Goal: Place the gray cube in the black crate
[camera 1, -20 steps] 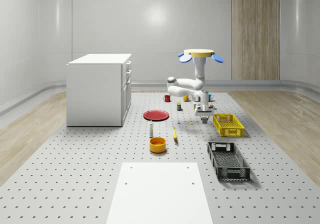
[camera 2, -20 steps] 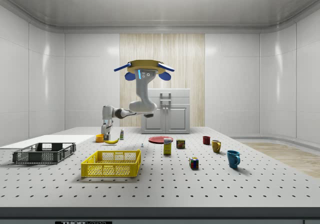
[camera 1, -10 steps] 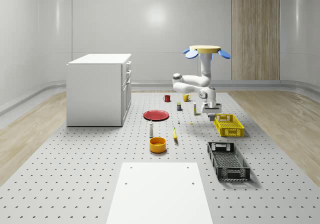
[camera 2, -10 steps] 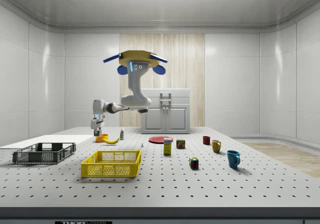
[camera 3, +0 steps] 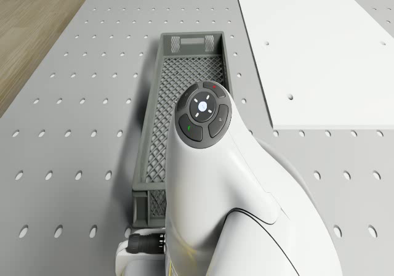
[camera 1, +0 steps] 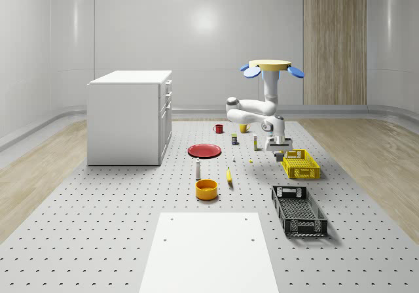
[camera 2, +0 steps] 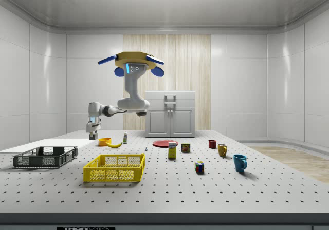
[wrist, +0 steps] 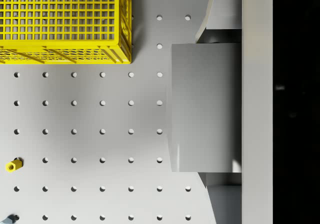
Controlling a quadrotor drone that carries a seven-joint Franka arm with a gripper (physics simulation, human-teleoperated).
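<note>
Above the table [camera 1: 98, 227], beside the yellow crate [camera 1: 300, 163], the drone [camera 1: 272, 67] hovers with the gray cube [wrist: 205, 106] clamped in the gripper [wrist: 212, 109]; the cube should be carried on until squarely over the black crate [camera 1: 298, 210], lowered inside its walls, and only then let go. Both crates appear empty
</note>
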